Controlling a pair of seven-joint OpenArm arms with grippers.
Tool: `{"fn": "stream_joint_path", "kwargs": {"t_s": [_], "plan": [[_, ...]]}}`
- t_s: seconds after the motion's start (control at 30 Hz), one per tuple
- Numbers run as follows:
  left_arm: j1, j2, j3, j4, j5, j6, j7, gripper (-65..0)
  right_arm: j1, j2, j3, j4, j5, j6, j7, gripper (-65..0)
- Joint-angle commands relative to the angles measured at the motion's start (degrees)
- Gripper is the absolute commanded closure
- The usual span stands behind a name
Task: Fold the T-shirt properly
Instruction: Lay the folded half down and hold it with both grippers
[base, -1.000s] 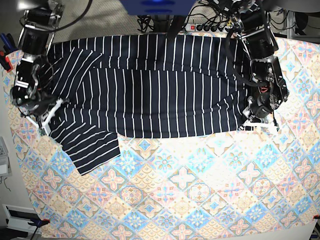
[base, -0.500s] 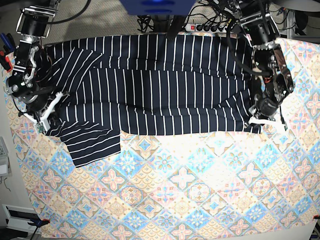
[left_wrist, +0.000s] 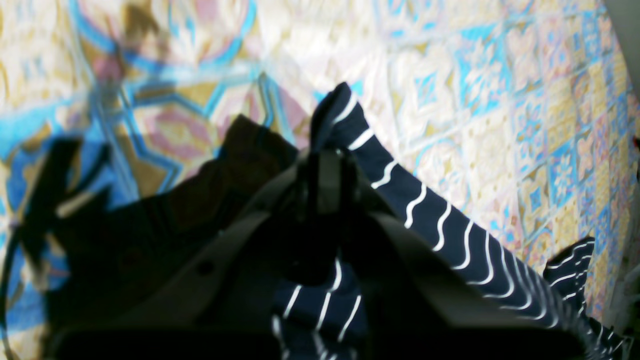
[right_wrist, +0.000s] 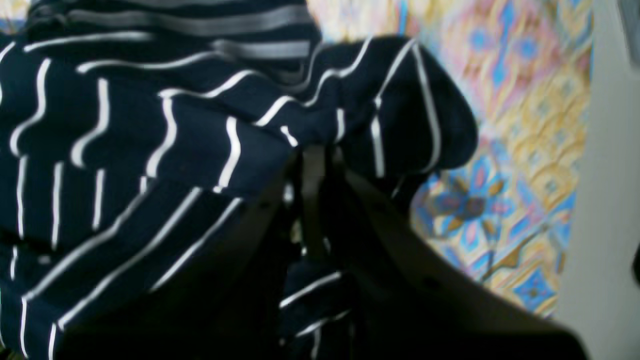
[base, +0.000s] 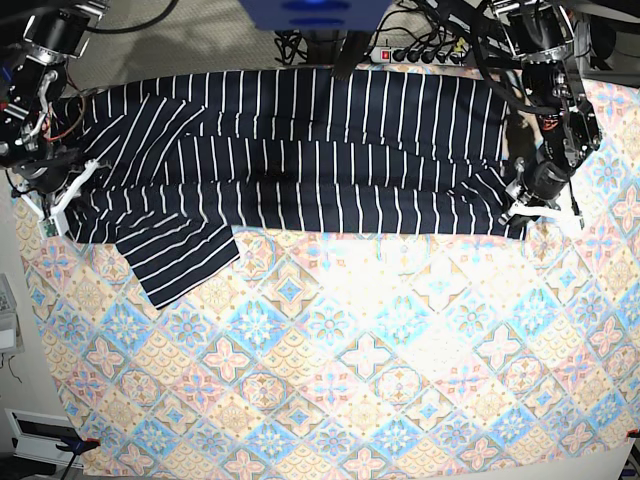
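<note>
The T-shirt (base: 300, 150), dark navy with thin white stripes, lies stretched wide across the far part of the table, one sleeve (base: 175, 260) sticking out toward the front left. My left gripper (base: 540, 212) is shut on the shirt's right front corner; in the left wrist view the fingertips (left_wrist: 325, 155) pinch a fold of striped cloth (left_wrist: 440, 220). My right gripper (base: 52, 212) is shut on the shirt's left edge; in the right wrist view its jaws (right_wrist: 315, 155) are closed on bunched cloth (right_wrist: 150, 150).
A pastel diamond-tile tablecloth (base: 380, 360) covers the table in front of the shirt. A power strip with cables (base: 420, 52) lies behind the table's far edge. A grey and black clamp (base: 75, 447) sits at the front left corner.
Both grippers have moved outward and toward the back while holding the cloth. The shirt's front edge has moved back with them and the shirt is pulled flatter and wider.
</note>
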Motion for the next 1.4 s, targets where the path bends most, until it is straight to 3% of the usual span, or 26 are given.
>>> {"fn": "stream_joint_path", "kwargs": {"t_s": [0.0,0.37,1.37], "plan": [[-0.09,-0.95,-0.3,2.01,-0.56,-0.17,-1.35,0.0,0.04,1.44,0.6,1.12,0.21,-0.32,1.04,0.0],[3.78,-0.95,0.05,2.19,-0.48,-0.17,-1.26,0.0,-5.15,1.44,0.6,1.03,0.21,-0.32,1.04,0.0],[8.96,-0.95,2.07,-0.54,0.05,0.09,0.23,0.0,-5.15,1.44,-1.43,0.5,-0.06,-0.32,0.69,0.0]]}}
